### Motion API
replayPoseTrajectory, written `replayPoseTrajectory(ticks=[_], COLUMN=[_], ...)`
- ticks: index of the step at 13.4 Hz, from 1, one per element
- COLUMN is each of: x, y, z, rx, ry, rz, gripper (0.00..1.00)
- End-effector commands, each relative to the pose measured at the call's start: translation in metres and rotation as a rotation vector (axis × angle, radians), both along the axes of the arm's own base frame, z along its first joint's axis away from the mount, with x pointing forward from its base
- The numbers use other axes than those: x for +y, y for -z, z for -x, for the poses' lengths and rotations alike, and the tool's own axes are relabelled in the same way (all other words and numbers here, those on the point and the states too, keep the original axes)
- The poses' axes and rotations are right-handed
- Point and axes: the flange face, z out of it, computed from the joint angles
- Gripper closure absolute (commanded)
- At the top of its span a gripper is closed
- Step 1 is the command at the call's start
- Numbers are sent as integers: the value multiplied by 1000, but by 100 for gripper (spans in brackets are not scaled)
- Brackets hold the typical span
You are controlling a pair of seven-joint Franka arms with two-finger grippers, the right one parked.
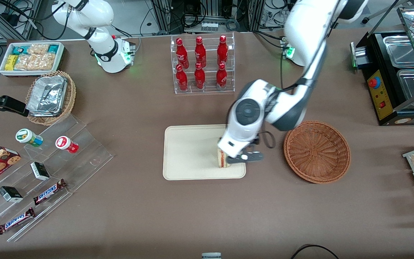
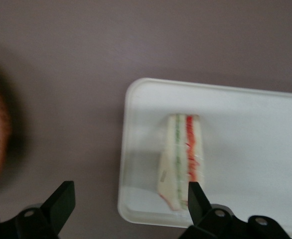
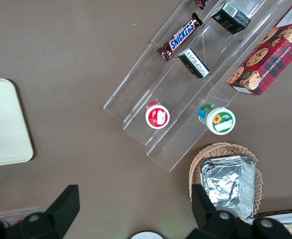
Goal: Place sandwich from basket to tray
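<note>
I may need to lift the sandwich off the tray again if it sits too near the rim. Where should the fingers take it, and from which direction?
Probably from straight above, one finger on each flat bread face of the sandwich, as it stands on edge on the tray with its striped filling edge up. The gripper is open above it, and the basket sits beside the tray.

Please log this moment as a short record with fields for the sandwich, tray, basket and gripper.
sandwich: standing on its edge on the tray, near the corner closest to the basket
tray: holds only the sandwich
basket: empty, beside the tray toward the working arm's end
gripper: open, above the sandwich, not gripping it
task state: sandwich already on tray
</note>
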Motion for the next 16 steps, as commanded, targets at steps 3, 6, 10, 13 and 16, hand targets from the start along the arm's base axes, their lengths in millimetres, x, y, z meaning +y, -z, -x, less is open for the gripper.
replayPoseTrajectory(ticks=[3, 6, 10, 13, 16], x=[96, 173, 242, 281, 306], y=[-45, -77, -123, -155, -193], z=[-22, -33, -28, -14, 12], rx=[80, 126, 134, 121, 84], ry=[47, 103, 83, 32, 28], rz=[36, 93, 101, 94, 97], gripper=[0, 0, 0, 0, 0])
